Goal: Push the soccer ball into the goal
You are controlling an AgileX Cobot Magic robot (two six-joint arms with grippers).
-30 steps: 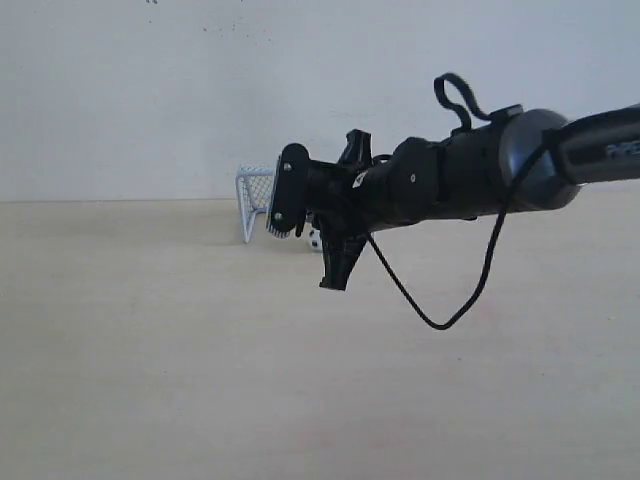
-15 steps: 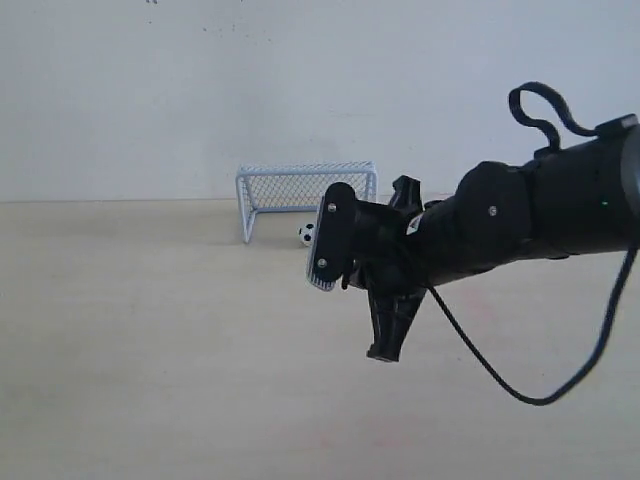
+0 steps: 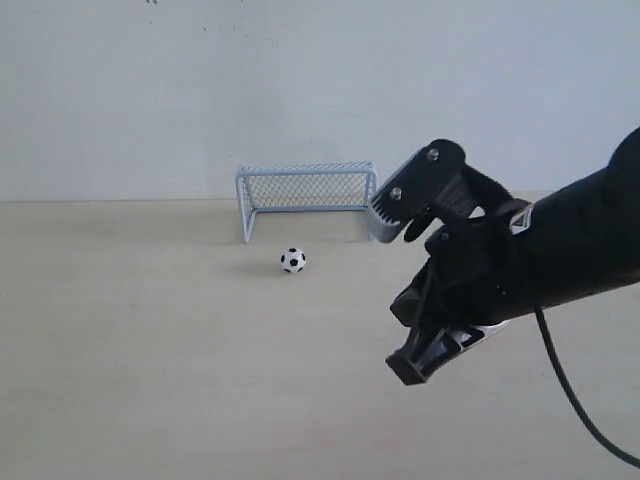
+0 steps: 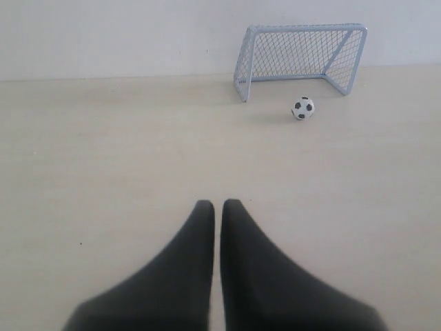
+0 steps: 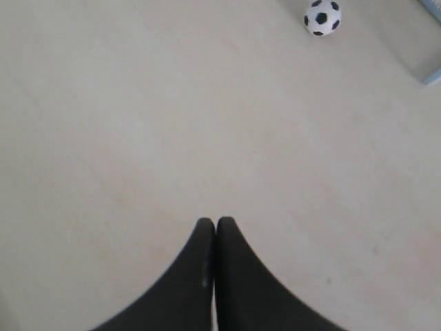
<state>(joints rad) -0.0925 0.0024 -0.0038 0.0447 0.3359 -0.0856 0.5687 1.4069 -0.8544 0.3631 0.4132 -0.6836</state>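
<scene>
The soccer ball [image 3: 293, 260] rests on the tabletop just in front of the goal [image 3: 305, 168], opposite its middle and outside the frame. In the exterior view my right gripper [image 3: 405, 372] hangs well to the right of the ball and nearer the camera, fingers pointing down-left. The right wrist view shows that gripper [image 5: 215, 222] shut and empty, the ball [image 5: 322, 16] far ahead of its tips. The left gripper [image 4: 217, 205] is shut on nothing, far from the ball [image 4: 302, 107] and the goal [image 4: 303, 27].
A pale wooden tabletop [image 3: 150, 350] runs back to a white wall [image 3: 150, 100] right behind the goal. A corner of the goal frame [image 5: 433, 77] shows in the right wrist view. The right arm's black cable [image 3: 580, 400] hangs at the right.
The right arm has drawn back to the right and toward the camera, uncovering the goal mouth. The ball has rolled left and away from the goal.
</scene>
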